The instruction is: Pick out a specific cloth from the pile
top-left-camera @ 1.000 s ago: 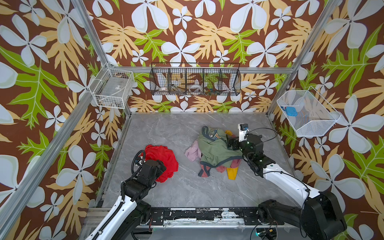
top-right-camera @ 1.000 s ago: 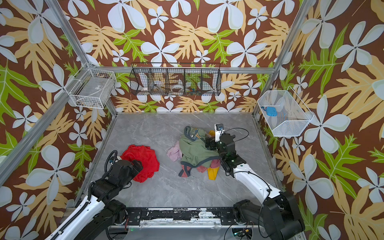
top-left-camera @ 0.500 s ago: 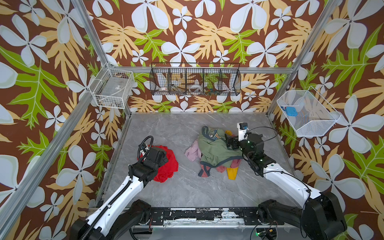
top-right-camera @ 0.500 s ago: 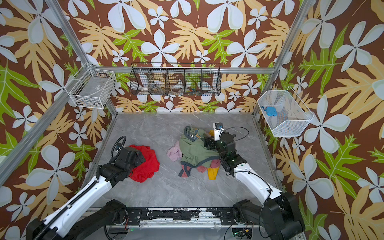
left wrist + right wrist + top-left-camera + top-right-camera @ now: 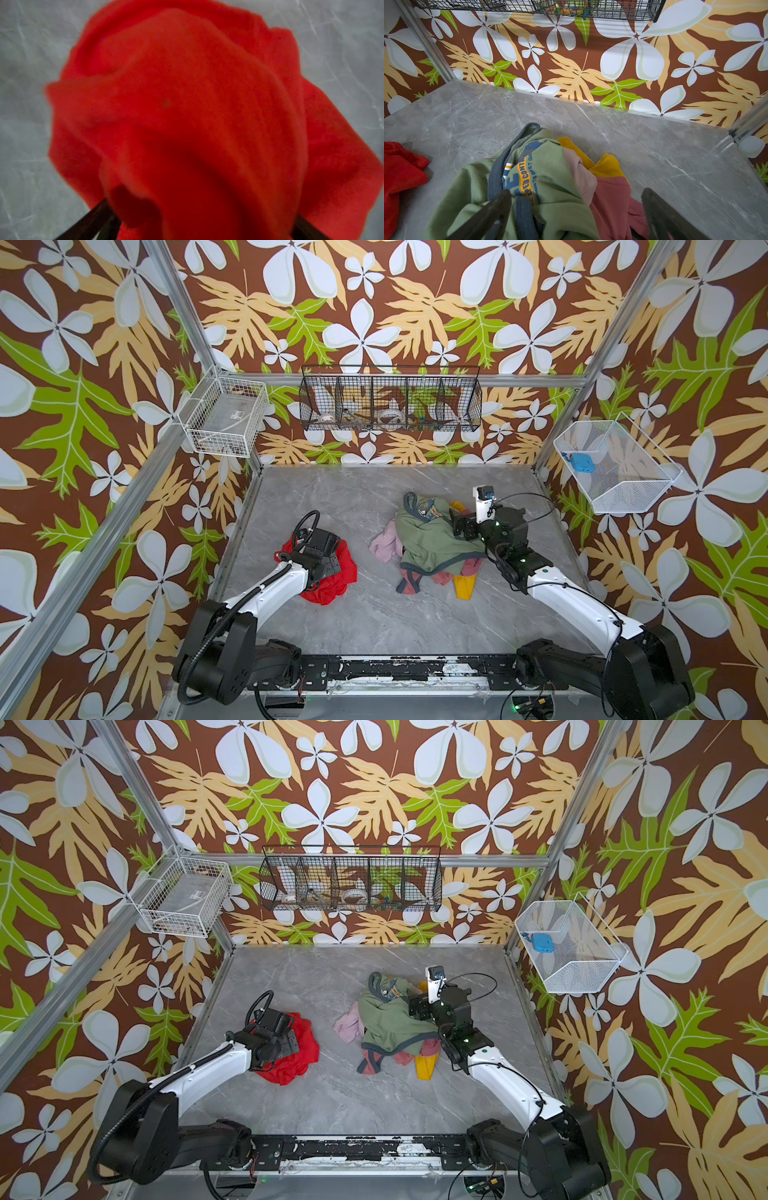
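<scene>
The left hand (image 5: 326, 562) is spread wide and grips nothing. The red cloth (image 5: 348, 570) lies bunched up on the grey counter (image 5: 374, 622) right under it, between its two fingers (image 5: 89, 223). The right hand (image 5: 462, 526) is spread wide too, well above the pile (image 5: 428, 545), with the green top (image 5: 550, 166) between its fingers, and the cloth lies well apart from it.

Left tool (image 5: 323, 559) farther forward, over the cloth (image 5: 347, 570).
</scene>
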Controlling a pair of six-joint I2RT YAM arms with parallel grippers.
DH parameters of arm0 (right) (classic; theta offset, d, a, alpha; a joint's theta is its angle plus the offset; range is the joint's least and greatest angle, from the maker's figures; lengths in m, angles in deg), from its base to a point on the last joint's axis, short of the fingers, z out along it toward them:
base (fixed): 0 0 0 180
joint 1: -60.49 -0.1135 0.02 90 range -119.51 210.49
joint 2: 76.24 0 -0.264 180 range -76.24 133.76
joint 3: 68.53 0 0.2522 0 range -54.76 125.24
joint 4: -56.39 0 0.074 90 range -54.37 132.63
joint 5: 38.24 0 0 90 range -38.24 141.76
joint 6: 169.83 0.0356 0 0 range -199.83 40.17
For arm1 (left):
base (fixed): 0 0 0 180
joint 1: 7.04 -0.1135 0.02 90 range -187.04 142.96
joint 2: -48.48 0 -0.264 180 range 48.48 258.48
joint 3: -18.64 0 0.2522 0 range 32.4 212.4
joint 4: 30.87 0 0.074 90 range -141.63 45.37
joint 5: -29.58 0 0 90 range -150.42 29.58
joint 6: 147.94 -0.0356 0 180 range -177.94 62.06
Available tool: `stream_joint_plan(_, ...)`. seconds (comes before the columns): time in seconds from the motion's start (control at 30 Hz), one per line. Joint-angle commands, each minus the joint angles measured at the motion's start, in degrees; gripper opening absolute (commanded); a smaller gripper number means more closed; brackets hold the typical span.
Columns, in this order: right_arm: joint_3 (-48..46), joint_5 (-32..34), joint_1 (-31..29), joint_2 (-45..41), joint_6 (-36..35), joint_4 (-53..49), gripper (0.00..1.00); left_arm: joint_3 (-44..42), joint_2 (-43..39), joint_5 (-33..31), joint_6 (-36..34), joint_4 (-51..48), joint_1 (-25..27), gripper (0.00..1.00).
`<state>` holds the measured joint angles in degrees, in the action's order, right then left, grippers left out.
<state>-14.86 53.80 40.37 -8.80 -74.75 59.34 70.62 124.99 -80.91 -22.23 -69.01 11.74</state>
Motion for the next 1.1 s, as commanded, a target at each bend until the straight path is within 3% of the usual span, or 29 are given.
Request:
stream_joint_plan(0.0,0.4,1.1,0.1,-0.5,-0.5,-0.4,0.98,1.1,2.9,1.4,-2.7,2.0,-0.4,0.95)
stream_joint_plan(0.13,0.1,1.8,0.1,-0.9,-0.6,-0.6,0.98,2.2,6.6,3.9,-5.0,4.3,-1.2,0.8)
stream_joint_plan(0.27,0.0,2.5,0.1,-1.7,-1.2,-1.3,0.98,2.9,9.6,5.0,-6.6,6.5,-2.4,0.43)
stream_joint_plan(0.37,-0.2,3.2,0.0,-2.3,-1.8,-1.8,0.98,4.1,11.5,7.3,-8.0,7.6,-3.7,0.25)
stream_joint_plan(0.5,-0.6,3.9,0.1,-3.1,-1.8,-2.1,0.98,6.7,13.4,7.8,-10.2,8.7,-4.5,0.1)
stream_joint_plan(0.77,-0.4,4.9,0.0,-4.1,-2.1,-3.1,0.98,18.6,19.8,4.1,-18.8,8.3,-6.7,0.0)
stream_joint_plan(1.07,-0.9,7.0,0.0,-6.5,-1.9,-4.4,0.98,34.2,31.3,3.1,-31.7,5.7,-8.2,0.0)
